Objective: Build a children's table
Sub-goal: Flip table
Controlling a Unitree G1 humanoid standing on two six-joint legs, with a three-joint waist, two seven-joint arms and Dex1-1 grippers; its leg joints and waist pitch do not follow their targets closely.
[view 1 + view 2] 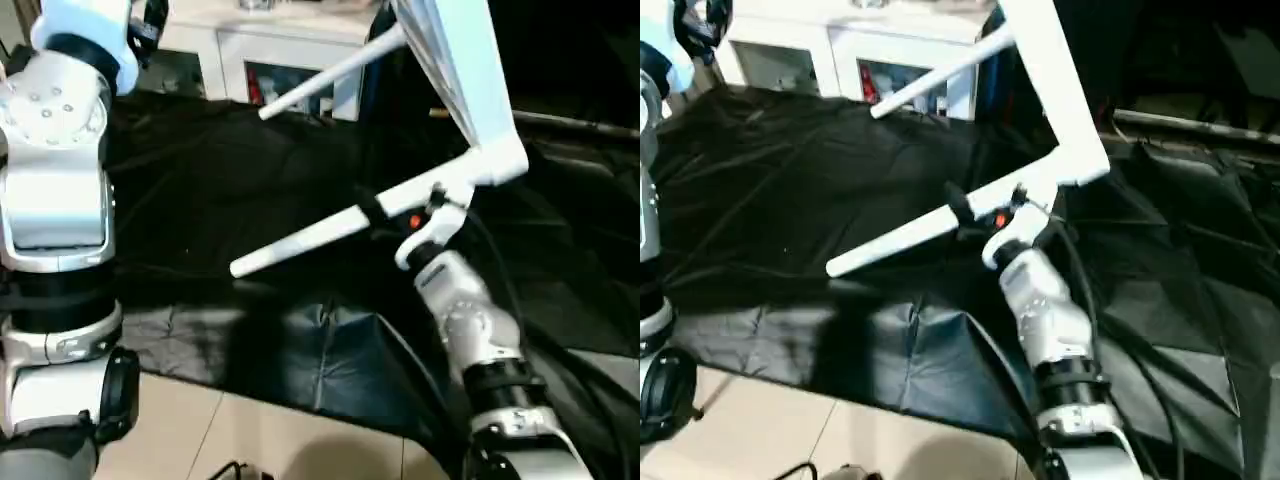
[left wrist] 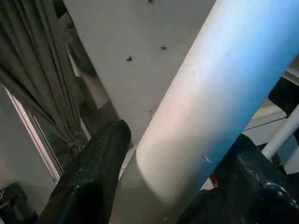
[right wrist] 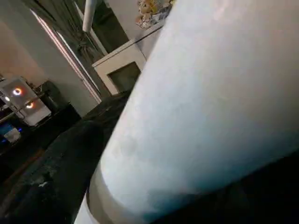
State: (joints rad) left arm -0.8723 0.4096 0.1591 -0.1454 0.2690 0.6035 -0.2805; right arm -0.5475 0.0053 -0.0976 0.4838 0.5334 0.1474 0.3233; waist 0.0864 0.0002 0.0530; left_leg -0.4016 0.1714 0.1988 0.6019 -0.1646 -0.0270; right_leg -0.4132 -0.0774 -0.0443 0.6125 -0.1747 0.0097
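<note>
The right end effector (image 1: 400,215) is clamped on 1 leg (image 1: 300,240) of the children's table (image 1: 455,70), partway along its length, with that leg running out toward 8 o'clock above the counter (image 1: 200,170). The left end effector (image 2: 163,186) grips another white leg (image 2: 210,93), a black finger (image 2: 93,172) on either side of the tube. The tabletop stands tilted on edge at 1 o'clock, held above the black-draped counter, a second leg (image 1: 330,70) pointing toward 9 o'clock. Behind, at 12 o'clock, stands a white cabinet (image 1: 280,50). Pale floor tiles (image 1: 250,440) lie at 6 o'clock; curtains (image 2: 42,70) hang in the left wrist view.
</note>
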